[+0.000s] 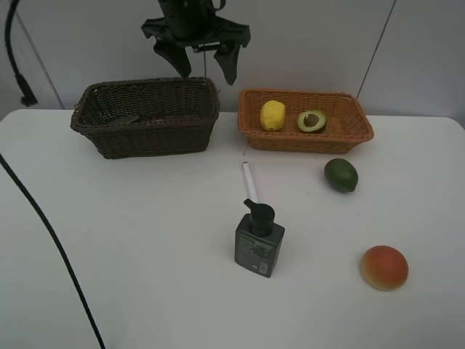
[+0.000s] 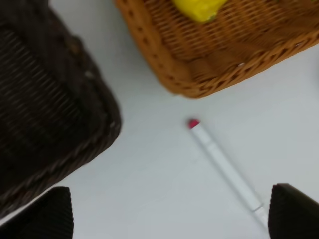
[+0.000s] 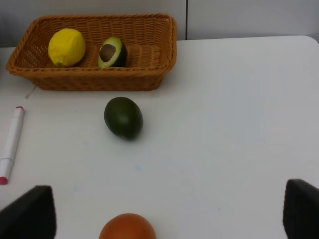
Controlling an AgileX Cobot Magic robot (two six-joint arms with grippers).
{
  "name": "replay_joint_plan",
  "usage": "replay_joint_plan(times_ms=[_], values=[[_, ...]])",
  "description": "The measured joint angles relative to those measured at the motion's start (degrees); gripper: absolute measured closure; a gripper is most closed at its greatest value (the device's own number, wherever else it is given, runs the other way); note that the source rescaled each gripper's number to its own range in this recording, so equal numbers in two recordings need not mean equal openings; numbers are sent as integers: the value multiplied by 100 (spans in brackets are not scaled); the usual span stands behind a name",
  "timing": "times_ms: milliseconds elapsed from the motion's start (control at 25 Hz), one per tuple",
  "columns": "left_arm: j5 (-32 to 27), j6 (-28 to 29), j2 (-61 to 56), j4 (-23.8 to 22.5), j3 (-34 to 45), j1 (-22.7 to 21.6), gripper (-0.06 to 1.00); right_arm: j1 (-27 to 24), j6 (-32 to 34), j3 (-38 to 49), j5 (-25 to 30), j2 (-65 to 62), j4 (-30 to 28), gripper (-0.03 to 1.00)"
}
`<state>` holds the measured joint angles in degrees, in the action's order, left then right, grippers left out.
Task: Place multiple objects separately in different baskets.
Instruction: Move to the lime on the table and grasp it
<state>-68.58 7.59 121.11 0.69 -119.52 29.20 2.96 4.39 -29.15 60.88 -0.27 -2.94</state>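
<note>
The orange-tan basket (image 1: 363,134) (image 2: 164,74) (image 3: 30,74) holds the yellow lemon (image 1: 272,115) (image 2: 199,7) (image 3: 66,47) and the halved avocado (image 1: 311,121) (image 3: 112,52). On the table lie the white marker (image 1: 249,180) (image 2: 222,164) (image 3: 11,144), the dark green fruit (image 1: 341,174) (image 3: 123,117) and the orange-red fruit (image 1: 384,267) (image 3: 127,228). The dark pump bottle (image 1: 259,240) stands upright. My left gripper (image 1: 203,64) (image 2: 169,214) hangs open and empty, high between the dark brown basket (image 1: 145,138) (image 2: 45,114) and the orange one. My right gripper (image 3: 167,214) is open and empty near the orange-red fruit. The pink bottle is out of view.
A dark flat shape (image 1: 123,119) lies inside the brown basket; I cannot tell what it is. A black cable (image 1: 43,218) runs across the table's left side. The wall stands close behind both baskets.
</note>
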Motion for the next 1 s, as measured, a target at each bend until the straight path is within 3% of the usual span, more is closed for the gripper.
replay_joint_plan(times_ms=[360,520,840,1000], values=[[5,311,-3281,-274,3687,-1812,-5,0,0,0,0,0,0,-3],[0,306,-5106,-478,5075,-2349,-5,0,0,0,0,0,0,-3],[-17,248,-8800,-417,7259,-2476,-5,0,0,0,0,0,0,-3],[-22,-162,-10640,-154,7942,-2476,-5,0,0,0,0,0,0,-3]])
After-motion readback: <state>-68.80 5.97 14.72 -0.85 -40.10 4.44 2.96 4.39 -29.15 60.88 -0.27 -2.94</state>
